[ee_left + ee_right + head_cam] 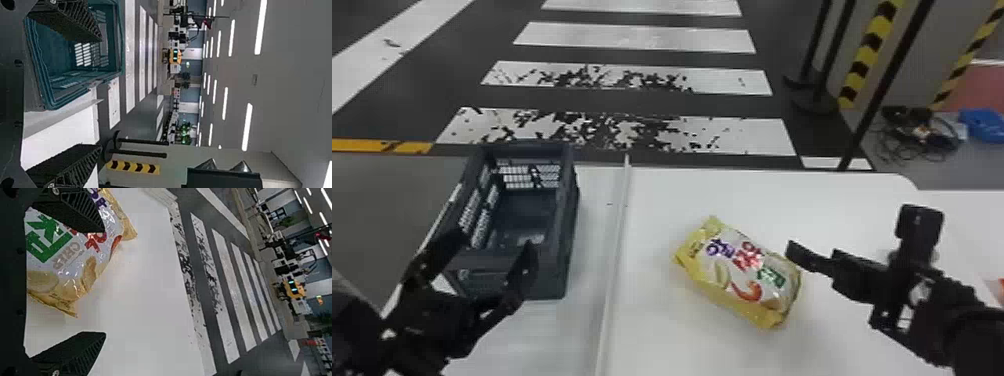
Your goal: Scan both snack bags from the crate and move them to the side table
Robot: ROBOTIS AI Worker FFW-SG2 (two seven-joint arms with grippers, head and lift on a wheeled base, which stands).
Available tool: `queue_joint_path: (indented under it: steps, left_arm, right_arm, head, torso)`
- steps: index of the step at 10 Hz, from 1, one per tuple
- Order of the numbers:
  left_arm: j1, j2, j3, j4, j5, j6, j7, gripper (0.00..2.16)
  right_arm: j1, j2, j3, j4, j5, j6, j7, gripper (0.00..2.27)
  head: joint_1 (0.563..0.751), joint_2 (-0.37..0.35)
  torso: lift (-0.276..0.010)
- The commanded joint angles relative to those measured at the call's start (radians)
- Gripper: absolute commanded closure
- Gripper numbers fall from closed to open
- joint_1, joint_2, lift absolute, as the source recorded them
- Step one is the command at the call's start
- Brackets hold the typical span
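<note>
right gripper (104, 282) released, well right of the crate (567, 215); left gripper (493, 242) released too, at the crate's near end. snack bag (739, 275) lies right of the crate: out, scan unclear, transfer judged left to do; second bag's progress uncertain.

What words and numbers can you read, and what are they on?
Snack bag: purple, red and green print, but I can't read it out for sure.
Crate: no words I can make out.
Striped post: black and yellow arrow shapes, no words.
Numbers: none I can read.
</note>
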Motion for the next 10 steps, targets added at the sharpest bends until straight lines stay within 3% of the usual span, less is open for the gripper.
queue_joint_path:
  steps: [1, 3, 10]
  left_arm:
    - [0.009, -0.002, 0.0, 0.008, 0.004, -0.007, -0.004, 0.03]
    - [0.013, -0.005, 0.0, 0.017, 0.007, -0.013, -0.008, 0.03]
    - [-0.01, 0.007, -0.012, 0.063, 0.033, -0.023, -0.013, 0.04]
  right_arm:
    - [-0.072, -0.013, -0.038, 0.088, -0.085, 0.113, 0.02, 0.05]
    - [-0.154, -0.027, -0.069, 0.198, -0.169, 0.221, 0.049, 0.05]
    - [-0.321, -0.073, -0.061, 0.516, -0.171, 0.307, 0.116, 0.08]
  head:
    - [0.695, -0.014]
    - [0.695, -0.008]
    - [0.695, 0.001]
  torso:
    - [-0.099]
    - [-0.099]
    - [-0.099]
